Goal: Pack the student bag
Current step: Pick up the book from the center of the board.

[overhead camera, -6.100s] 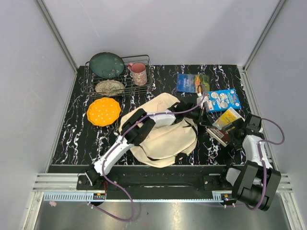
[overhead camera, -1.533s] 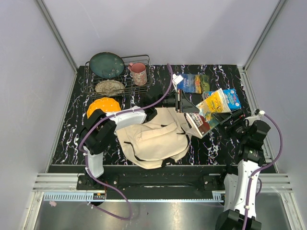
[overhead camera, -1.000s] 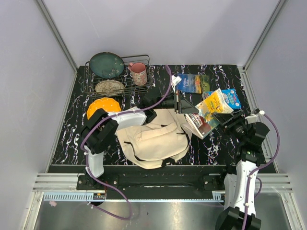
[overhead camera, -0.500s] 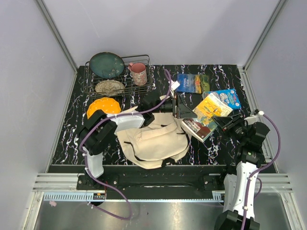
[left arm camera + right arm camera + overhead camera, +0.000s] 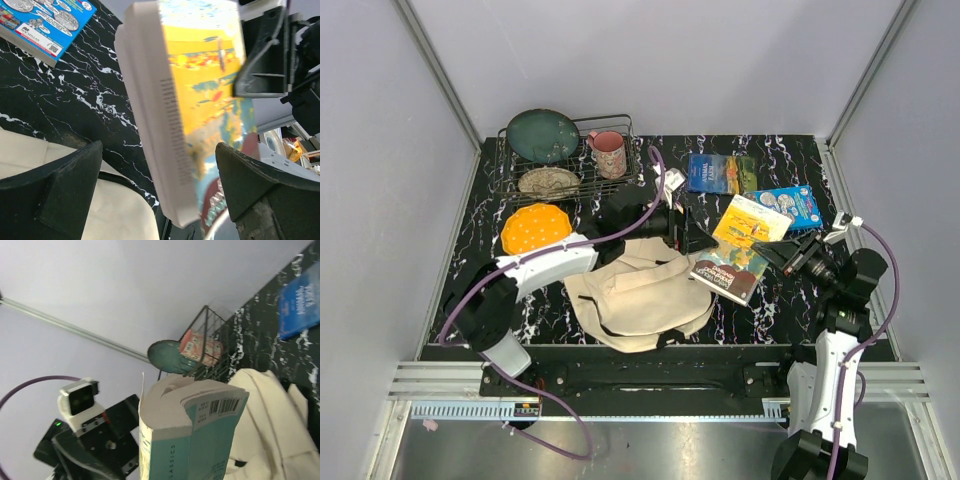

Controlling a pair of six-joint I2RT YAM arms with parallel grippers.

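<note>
The student bag (image 5: pixel 638 292), a large cream canvas bag with black-buckled straps, lies at the table's middle front. A thick paperback with a yellow and teal cover (image 5: pixel 740 247) hangs tilted over the bag's right edge. My right gripper (image 5: pixel 788 256) is shut on its right end. My left gripper (image 5: pixel 686 236) is open just left of the book. In the left wrist view the book (image 5: pixel 200 100) stands between the wide-spread fingers (image 5: pixel 50 185) without touching them, above the bag (image 5: pixel 75 205). The right wrist view shows, at its lower middle, the book's teal end, which hides that gripper's fingers.
At the back left a wire rack (image 5: pixel 612 182) holds a green plate (image 5: pixel 542 135), a pink mug (image 5: pixel 608 153) and a speckled dish (image 5: pixel 549 181). An orange plate (image 5: pixel 535 232) lies in front of it. Two blue books (image 5: pixel 720 173) (image 5: pixel 788 206) lie at the back right.
My left gripper has opened wide and drawn back to the left. The right arm has lifted the paperback, now tilted and nearer the bag's right edge.
</note>
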